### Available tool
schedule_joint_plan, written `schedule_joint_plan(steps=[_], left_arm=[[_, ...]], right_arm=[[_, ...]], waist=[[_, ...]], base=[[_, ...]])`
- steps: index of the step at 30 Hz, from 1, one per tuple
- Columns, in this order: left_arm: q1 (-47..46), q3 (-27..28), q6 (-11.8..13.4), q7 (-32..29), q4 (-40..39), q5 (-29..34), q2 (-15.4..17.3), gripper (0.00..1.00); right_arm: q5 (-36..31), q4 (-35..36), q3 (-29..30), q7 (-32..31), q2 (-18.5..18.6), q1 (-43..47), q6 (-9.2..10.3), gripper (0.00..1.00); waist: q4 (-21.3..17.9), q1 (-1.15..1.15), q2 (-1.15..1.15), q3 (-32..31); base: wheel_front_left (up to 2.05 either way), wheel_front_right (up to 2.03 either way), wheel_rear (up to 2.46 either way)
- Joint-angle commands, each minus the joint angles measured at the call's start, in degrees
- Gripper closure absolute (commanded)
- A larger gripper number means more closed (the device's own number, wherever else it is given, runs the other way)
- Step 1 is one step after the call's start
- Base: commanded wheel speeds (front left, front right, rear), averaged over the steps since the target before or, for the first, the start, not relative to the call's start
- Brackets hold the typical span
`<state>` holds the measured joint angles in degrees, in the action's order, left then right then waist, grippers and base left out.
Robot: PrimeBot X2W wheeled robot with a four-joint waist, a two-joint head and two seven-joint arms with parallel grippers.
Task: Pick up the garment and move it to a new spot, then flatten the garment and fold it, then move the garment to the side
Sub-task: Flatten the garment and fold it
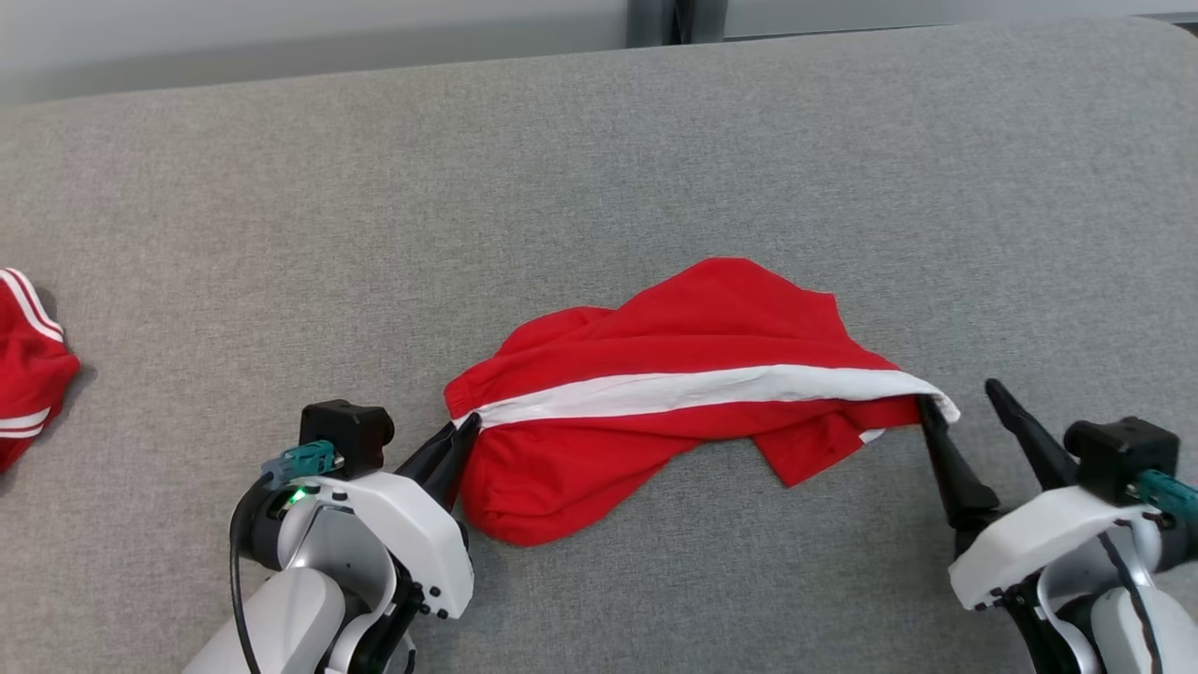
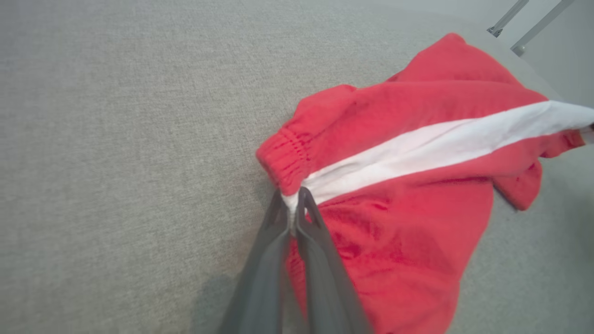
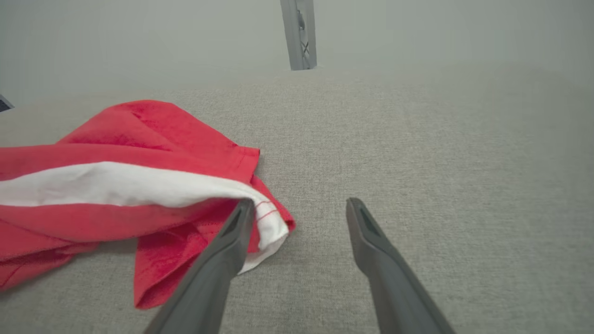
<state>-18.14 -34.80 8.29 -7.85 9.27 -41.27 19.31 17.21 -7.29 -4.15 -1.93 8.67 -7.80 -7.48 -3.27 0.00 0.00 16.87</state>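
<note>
Centre frame: the left gripper pinches the waistband of the limp, seemingly light garment while the right gripper gapes at the striped hem, the likely second hold.

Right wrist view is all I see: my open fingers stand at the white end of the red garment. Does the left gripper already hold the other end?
Observer: Yes. The left gripper is shut on the garment, pinching the white stripe beside the elastic band.
Operator: Does the garment lie flat between the grippers?
Observer: No. In the head view it is bunched, with a red fold bulging toward the robot beside the left gripper.
Operator: Is anything else nearby?
Observer: A second red garment with white stripes lies at the head view's left edge, apart from yours.
</note>
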Motion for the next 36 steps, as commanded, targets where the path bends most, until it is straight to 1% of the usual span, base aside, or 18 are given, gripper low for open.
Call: schedule_joint_plan(steps=[1,6,7,8,9,10,15,19,24,29,36], left_arm=[[-1.27,0.08,-0.15,0.30,0.12,0.49,0.27,1.00],[-1.40,-0.08,-0.16,0.70,0.46,0.48,0.15,1.00],[-1.43,-0.05,-0.08,0.76,0.50,0.53,0.18,1.00],[-1.43,-0.09,-0.02,0.87,0.53,0.56,0.17,1.00],[-1.42,-0.08,0.01,0.93,0.54,0.59,0.19,1.00],[-1.43,-0.10,0.03,1.05,0.53,0.65,0.20,1.00],[-1.77,0.10,0.24,2.30,0.50,1.24,0.53,1.00],[-2.19,0.80,0.58,4.13,-0.49,1.63,0.74,1.00],[-2.86,2.14,0.87,5.30,-3.49,1.57,1.60,1.00],[-4.39,3.45,0.49,4.65,-9.18,1.65,3.48,1.00],[-8.05,6.06,2.04,3.63,-18.13,3.44,6.96,1.00]], right_arm=[[0.50,-1.33,-1.27,0.46,1.00,-1.25,-0.02,0.00],[3.26,-5.73,-5.42,1.66,2.27,-3.79,-0.02,0.00],[3.57,-6.31,-6.09,1.81,2.50,-4.11,-0.02,0.09],[4.15,-7.03,-6.66,2.10,2.55,-4.45,-0.02,0.45],[4.63,-7.66,-7.14,2.15,2.66,-4.81,-0.02,0.70],[5.01,-7.95,-7.55,2.47,2.92,-5.07,-0.02,0.99],[5.95,-8.64,-8.21,4.36,3.68,-6.06,-0.02,1.00],[5.20,-6.22,-6.88,6.73,4.20,-5.96,-0.02,1.00],[3.84,-0.12,-3.56,8.51,4.76,-5.66,-0.01,1.00],[2.56,7.62,-0.53,7.07,5.30,-6.30,-0.01,1.00],[1.10,18.42,3.68,3.89,5.45,-8.90,-0.01,1.00]], waist=[[0.35,0.00,0.00,0.21],[0.78,0.00,0.00,0.44],[0.77,0.00,0.00,0.48],[0.76,0.00,0.00,0.51],[0.77,0.00,0.00,0.54],[0.77,0.00,0.00,0.55],[0.71,0.00,0.00,0.33],[0.79,0.00,0.00,-0.52],[0.94,0.00,0.00,-2.30],[1.36,0.00,0.00,-4.46],[1.80,0.00,0.00,-7.18]], base=[[0.00,0.00,0.00],[0.00,0.00,0.00],[0.00,0.00,0.00],[0.00,0.00,0.00],[0.00,0.00,0.00],[0.00,0.00,0.00],[0.00,0.00,0.00],[0.00,0.00,0.00],[0.00,0.00,0.00],[0.00,0.00,0.00],[0.00,0.00,0.00]])
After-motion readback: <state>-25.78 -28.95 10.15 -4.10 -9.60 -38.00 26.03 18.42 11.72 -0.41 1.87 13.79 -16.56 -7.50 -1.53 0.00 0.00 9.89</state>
